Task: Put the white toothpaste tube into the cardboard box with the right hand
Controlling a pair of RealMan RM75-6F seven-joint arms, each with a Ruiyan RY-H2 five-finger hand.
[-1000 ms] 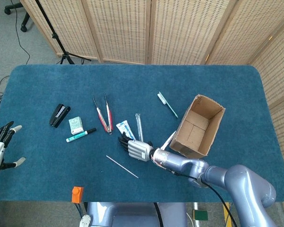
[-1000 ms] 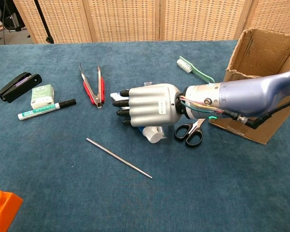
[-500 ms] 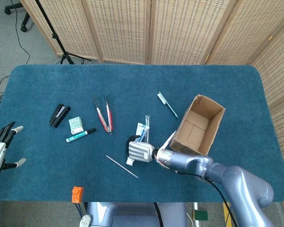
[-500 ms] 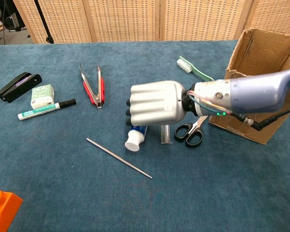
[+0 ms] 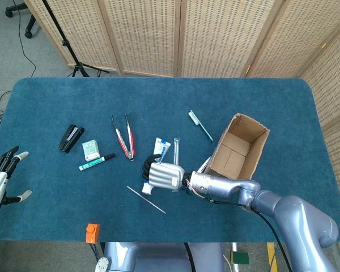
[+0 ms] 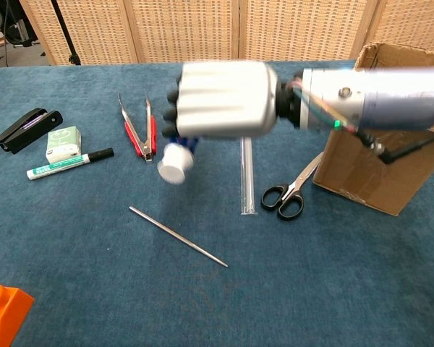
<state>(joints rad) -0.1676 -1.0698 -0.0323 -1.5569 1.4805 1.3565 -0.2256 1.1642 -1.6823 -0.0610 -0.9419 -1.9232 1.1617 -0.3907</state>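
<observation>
- Right hand (image 6: 220, 99) grasps the white toothpaste tube (image 6: 176, 163), lifted off the table.
- Cardboard box (image 5: 238, 151) at right, open; nothing visible inside.
- Left hand (image 5: 0, 175) released, fingers spread.

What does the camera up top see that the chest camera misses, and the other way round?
Only the head view shows the left hand at the table's edge, and the inside of the cardboard box. Only the chest view shows the scissors whole and the toothpaste tube cap hanging clear of the table. Both show the right hand gripping the tube, plus the tongs and marker.
</observation>
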